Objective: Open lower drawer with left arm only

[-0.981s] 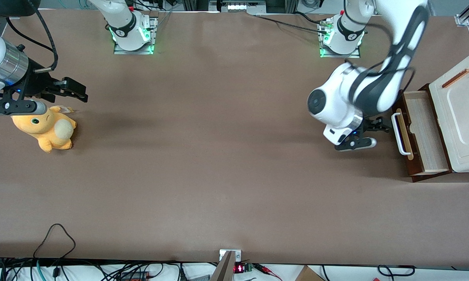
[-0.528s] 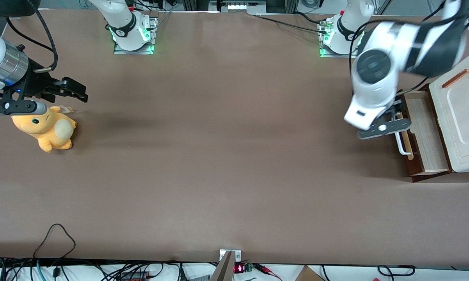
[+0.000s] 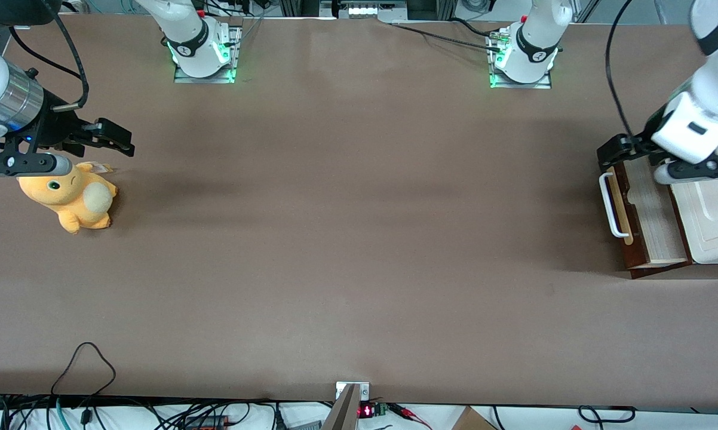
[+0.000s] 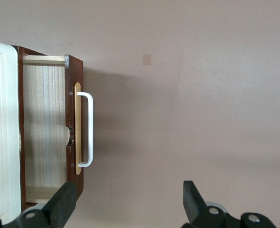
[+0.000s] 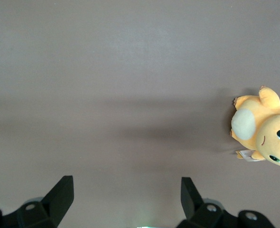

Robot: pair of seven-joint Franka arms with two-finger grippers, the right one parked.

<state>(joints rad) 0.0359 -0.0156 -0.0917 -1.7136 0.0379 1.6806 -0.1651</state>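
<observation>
— What had moved since a moment before?

— The left arm (image 3: 702, 113) had swung away from the front of the drawer and risen toward the working arm's end of the table. Its gripper (image 4: 128, 209) hung above the cabinet, holding nothing, with the two black fingers (image 4: 64, 202) spread wide apart.

— And the lower drawer (image 3: 643, 209)?

— It stood pulled out from the cream-white box (image 3: 714, 221), and the pale wood inside was visible. Its white bar handle (image 3: 611, 206) on the tan strip faced the bare brown table (image 3: 359, 239), and nothing touched it.

— Anything else there?

— An orange plush toy (image 3: 72, 200) lay at the parked arm's end, well apart from the drawer.
</observation>
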